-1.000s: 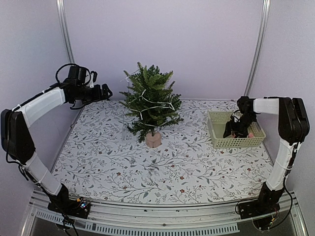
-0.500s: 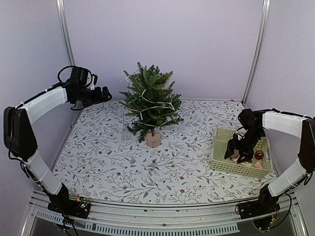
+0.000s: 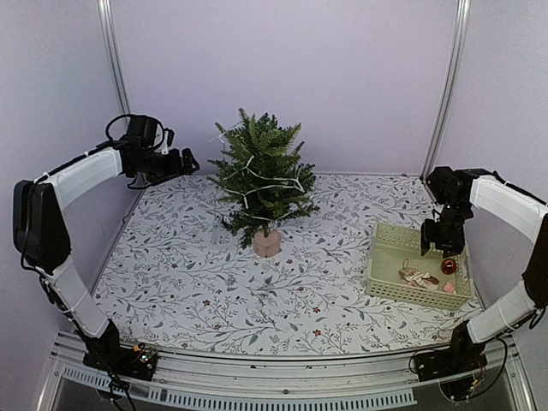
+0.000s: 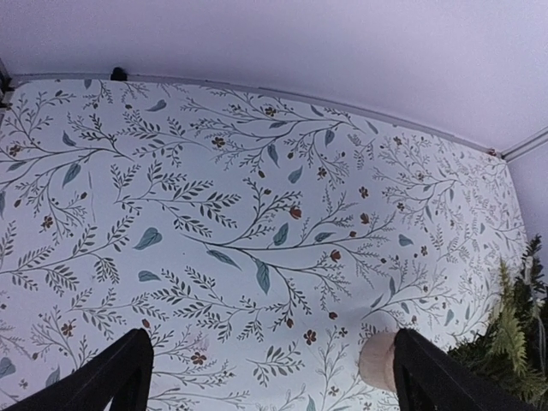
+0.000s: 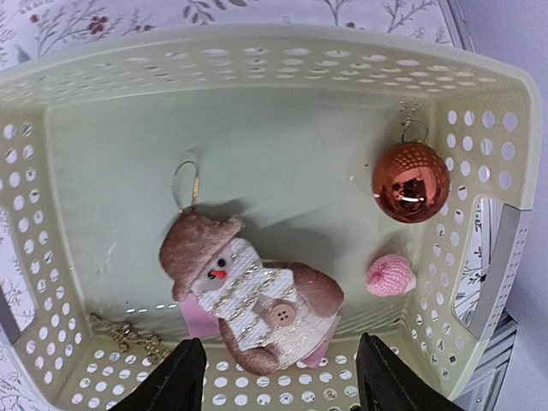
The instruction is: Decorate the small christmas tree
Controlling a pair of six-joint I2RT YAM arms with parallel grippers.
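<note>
The table (image 3: pixel 197 282) had a leafy cloth, with pale purple walls behind. The small christmas tree (image 3: pixel 261 167) stood in the upper middle of the top view, wearing only a white string (image 3: pixel 276 182). My left gripper (image 3: pixel 184 161), at the upper left, had its jaws spread wide and held nothing. My right gripper (image 3: pixel 438 241) hung over the basket (image 3: pixel 375 261) at the lower right, jaws apart and bare. The snowman (image 5: pixel 248 295), shiny ball (image 5: pixel 411 181) and pink knit bit (image 5: pixel 390 276) lay inside. I think all 3 needed hanging.
</note>
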